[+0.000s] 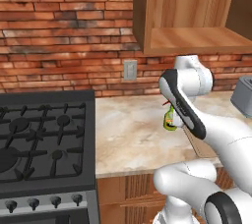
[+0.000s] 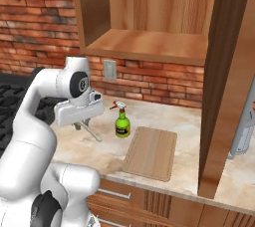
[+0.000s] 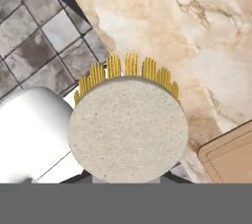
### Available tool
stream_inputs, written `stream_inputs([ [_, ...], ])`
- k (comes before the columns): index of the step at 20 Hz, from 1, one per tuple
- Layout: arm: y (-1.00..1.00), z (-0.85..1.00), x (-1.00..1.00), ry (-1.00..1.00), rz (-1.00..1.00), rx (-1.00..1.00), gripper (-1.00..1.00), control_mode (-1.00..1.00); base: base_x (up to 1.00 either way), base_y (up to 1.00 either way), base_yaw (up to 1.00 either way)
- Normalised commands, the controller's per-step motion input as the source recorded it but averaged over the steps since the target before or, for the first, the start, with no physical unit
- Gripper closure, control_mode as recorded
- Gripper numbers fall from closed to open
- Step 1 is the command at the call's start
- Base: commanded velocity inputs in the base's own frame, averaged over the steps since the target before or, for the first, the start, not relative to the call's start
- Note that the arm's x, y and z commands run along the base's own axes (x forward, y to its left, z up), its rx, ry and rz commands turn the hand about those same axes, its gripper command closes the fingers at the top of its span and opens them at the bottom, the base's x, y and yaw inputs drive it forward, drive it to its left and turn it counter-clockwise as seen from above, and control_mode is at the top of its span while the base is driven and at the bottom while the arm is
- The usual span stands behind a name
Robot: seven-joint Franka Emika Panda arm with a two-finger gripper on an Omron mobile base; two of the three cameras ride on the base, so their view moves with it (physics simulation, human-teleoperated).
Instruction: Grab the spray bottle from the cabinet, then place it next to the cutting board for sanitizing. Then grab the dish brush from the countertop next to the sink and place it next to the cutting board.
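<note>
The green spray bottle (image 2: 122, 123) stands upright on the beige countertop (image 2: 164, 114), just left of the wooden cutting board (image 2: 151, 152). My gripper (image 2: 79, 124) hangs over the counter left of the bottle, shut on the dish brush (image 2: 93, 132), whose thin pale handle slants down to the right. In the hand view the brush's round pale head with yellow bristles (image 3: 128, 129) sits close before the camera and hides the fingers; a corner of the cutting board (image 3: 230, 156) shows at lower right. The arm partly covers the bottle (image 1: 170, 120) in the left base view. The wall cabinet (image 2: 149, 42) above stands open with a bare shelf.
A black gas stove (image 1: 44, 139) borders the counter on the left. The cabinet's open door (image 2: 224, 71) hangs down at the right, and a grey appliance (image 1: 243, 98) sits beyond it. A wall outlet (image 1: 130, 70) is set in the brick wall. Floor tiles (image 3: 34, 36) show past the counter's edge.
</note>
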Motion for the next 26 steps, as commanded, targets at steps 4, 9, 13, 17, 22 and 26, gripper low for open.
stream_inputs([
  [4,0.0,-1.0,0.09,-0.02,0.19,0.0,1.0,-1.0,0.0,0.0,0.0],
  [9,0.0,-0.59,0.34,0.0,0.15,0.0,1.0,-1.0,0.0,0.0,0.0],
  [13,0.0,-0.11,0.54,0.0,0.08,0.04,1.0,-1.0,0.0,0.0,0.0],
  [17,-0.07,-0.46,0.56,-0.01,0.08,0.08,1.0,-1.0,0.0,0.0,0.0],
  [22,-0.27,-0.5,0.5,0.0,0.11,0.06,1.0,-1.0,0.0,0.0,0.0],
  [26,-0.15,-0.31,0.54,0.0,0.1,0.01,1.0,-1.0,0.0,0.0,0.0],
])
